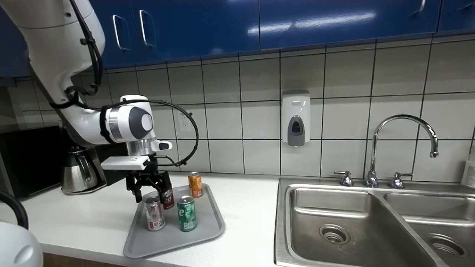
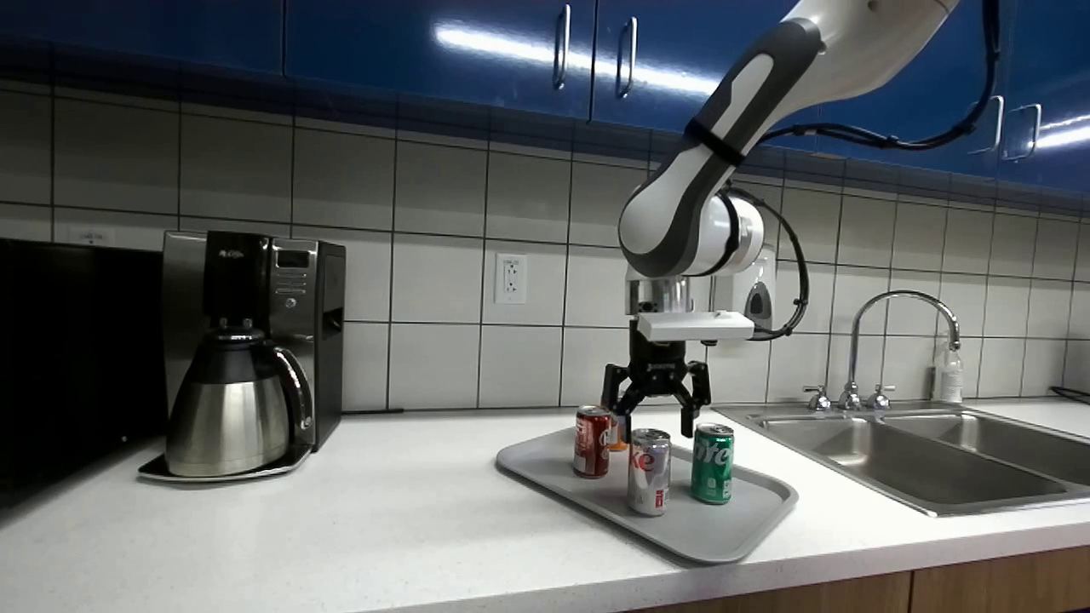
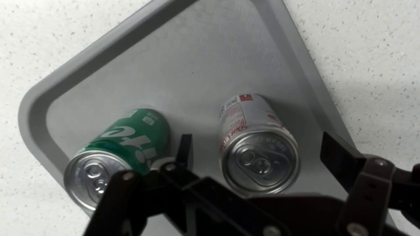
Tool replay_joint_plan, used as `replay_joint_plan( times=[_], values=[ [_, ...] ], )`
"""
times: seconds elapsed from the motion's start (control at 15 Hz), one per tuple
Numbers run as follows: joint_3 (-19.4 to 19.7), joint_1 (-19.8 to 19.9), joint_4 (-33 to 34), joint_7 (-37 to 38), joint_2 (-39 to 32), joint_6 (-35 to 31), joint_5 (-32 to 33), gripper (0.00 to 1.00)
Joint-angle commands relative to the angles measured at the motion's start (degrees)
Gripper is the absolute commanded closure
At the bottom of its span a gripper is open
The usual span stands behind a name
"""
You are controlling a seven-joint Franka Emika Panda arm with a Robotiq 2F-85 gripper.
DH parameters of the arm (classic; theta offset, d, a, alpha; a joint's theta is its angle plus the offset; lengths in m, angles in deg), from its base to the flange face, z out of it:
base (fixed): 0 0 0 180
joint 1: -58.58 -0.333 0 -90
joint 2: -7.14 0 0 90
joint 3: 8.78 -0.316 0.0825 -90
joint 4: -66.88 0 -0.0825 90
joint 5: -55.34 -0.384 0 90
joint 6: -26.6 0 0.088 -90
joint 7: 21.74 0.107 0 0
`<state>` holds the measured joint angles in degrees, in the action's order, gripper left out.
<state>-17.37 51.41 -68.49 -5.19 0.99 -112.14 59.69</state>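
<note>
Hovering with the gripper (image 2: 658,435) unclenched and splayed wide close to the silver can (image 3: 257,141), near the right edge of the tray (image 3: 197,65) in the wrist view, with the green can (image 3: 134,134) toward the left corner.

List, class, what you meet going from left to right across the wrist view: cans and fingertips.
Green can, one black fingertip, silver can, the other black fingertip. The gray tray stretches behind them all, so it takes no place in the order.
</note>
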Motion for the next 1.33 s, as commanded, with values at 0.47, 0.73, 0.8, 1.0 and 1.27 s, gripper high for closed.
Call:
replay_joint_plan(
  times=[0.47,0.73,0.8,1.0,1.27],
  values=[
    [1.23,-1.82,2.52,-0.97,-5.00,-4.76,0.78,0.00],
    [1.49,-1.92,2.62,-1.14,-4.98,-4.78,0.84,0.00],
    [1.49,-1.85,2.54,-1.31,-4.85,-4.68,0.63,0.00],
    [1.61,-1.77,2.47,-1.74,-4.84,-4.61,0.43,0.34],
    [1.77,-1.66,2.53,-2.18,-4.85,-4.24,0.14,0.62]
  ],
)
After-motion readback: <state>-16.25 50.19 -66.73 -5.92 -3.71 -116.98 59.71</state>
